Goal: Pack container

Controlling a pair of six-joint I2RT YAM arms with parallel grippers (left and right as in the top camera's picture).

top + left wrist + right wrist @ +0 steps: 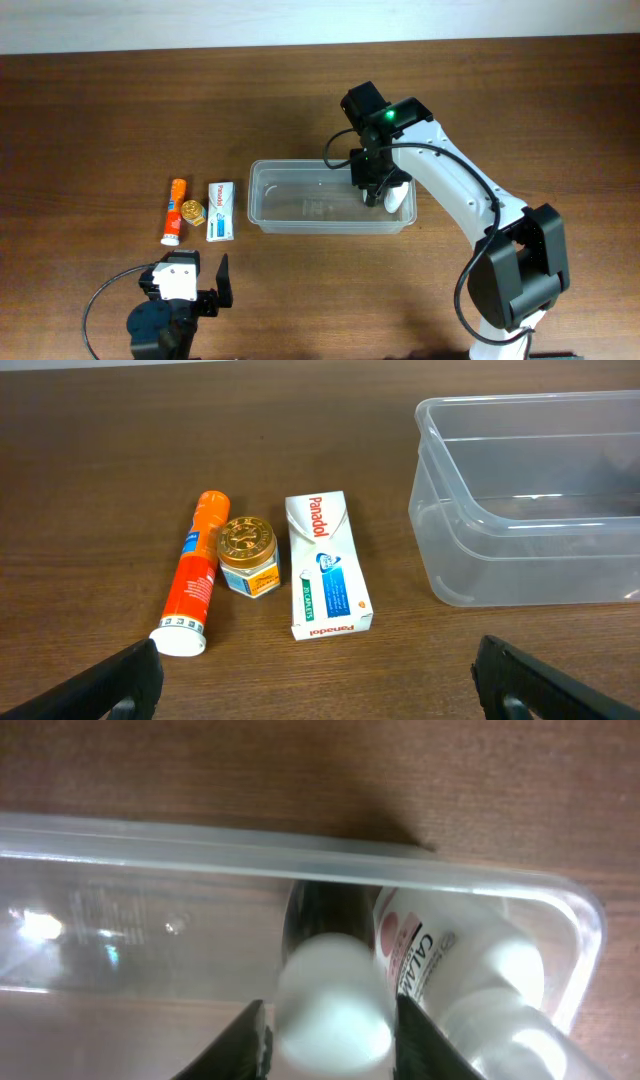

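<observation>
surface: dark brown wooden table (100, 110)
left gripper (318, 685): nearest, fingers spread wide, holding nothing
loose items: orange tube (173, 211), gold-lidded jar (193, 210), white panadol box (220, 210), side by side left of the tub
container (270, 218): clear plastic rectangular tub, mid-table
right gripper (333, 1020): inside the tub's right end, releasing white-capped dark bottle (330, 990), beside white calamine bottle (470, 970)
</observation>
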